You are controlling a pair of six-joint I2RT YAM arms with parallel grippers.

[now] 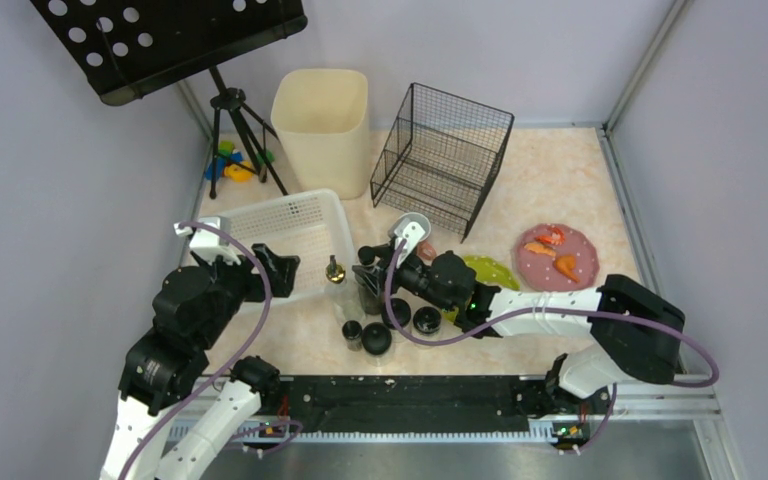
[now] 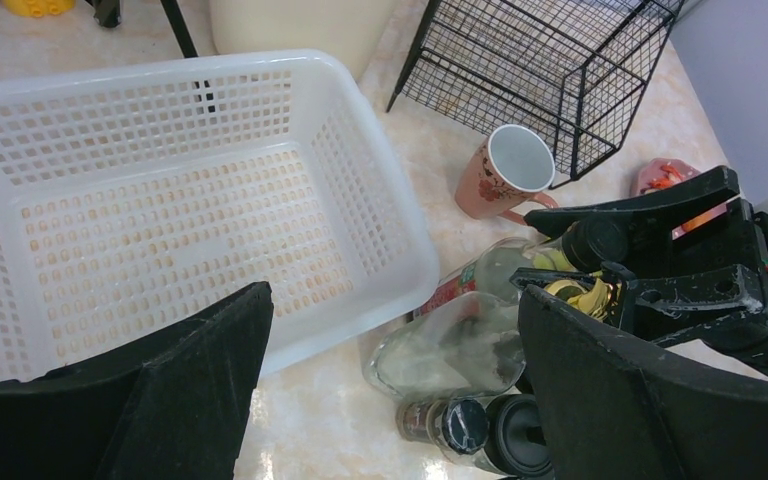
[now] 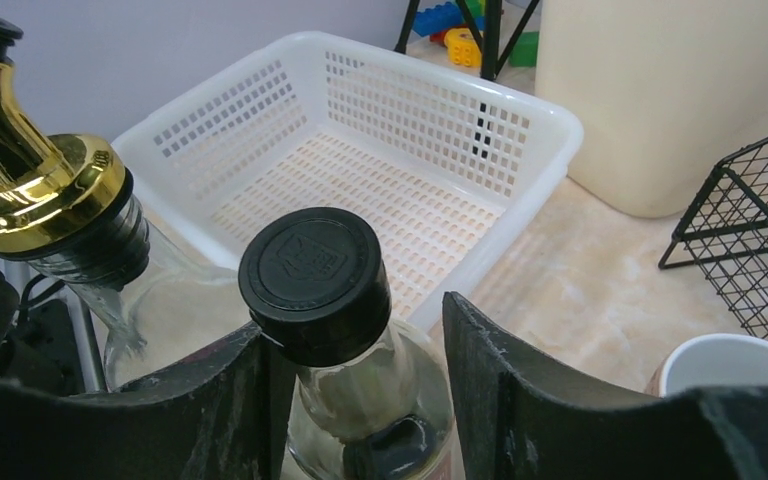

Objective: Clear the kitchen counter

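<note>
Top: worktop (image 1: 560, 170) spans the cell under the bottles (image 1: 370, 310); left wrist: left pincer (image 2: 395, 310) gaping, empty, over white basket (image 2: 160, 230); right wrist: right pincer (image 3: 355, 320) straddles black-capped bottle (image 3: 315, 270), can't tell if clamped, so pick step in hand, next likely firm squeeze, straight lift, drop into basket.

Right wrist view: black-capped bottle (image 3: 315, 275), lower body hidden between the fingers (image 3: 560, 400); contact there cannot be told. Beside it, mug (image 3: 725, 362) cut by bottom edge, gold-spout bottle (image 3: 40, 190) cut at left. Top view: toys (image 1: 235, 170) too small to identify.
</note>
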